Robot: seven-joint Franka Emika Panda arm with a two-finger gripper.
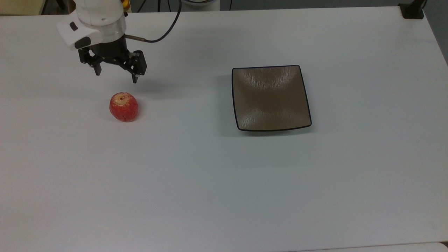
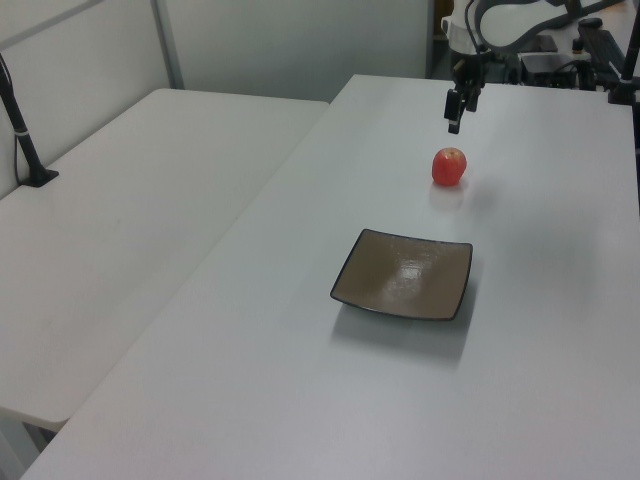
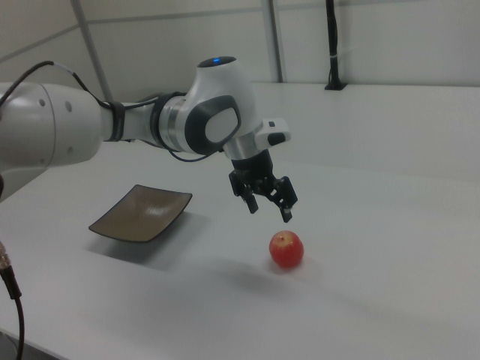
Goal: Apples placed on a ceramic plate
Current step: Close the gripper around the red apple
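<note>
A small red apple (image 1: pixel 123 106) with a pale stem patch rests on the white table, on the top view's left; it also shows as the apple (image 2: pixel 449 166) and the apple (image 3: pixel 286 249). The square glossy brown plate (image 1: pixel 270 97) lies apart from it toward the top view's right, bare inside; the plate (image 2: pixel 403 273) and plate (image 3: pixel 140 212) show likewise. My gripper (image 1: pixel 117 78) hangs open in the air, above and just behind the apple, touching nothing. The same gripper (image 3: pixel 271 211) hovers up-left of the apple in the right view, and my gripper (image 2: pixel 454 120) sits above it in the left view.
The white table (image 1: pixel 224 182) spreads wide around both objects. A black post base (image 1: pixel 412 10) stands at the top view's upper right corner. A second white table (image 2: pixel 120 220) adjoins on the left view's left, with a black stand (image 2: pixel 25 150).
</note>
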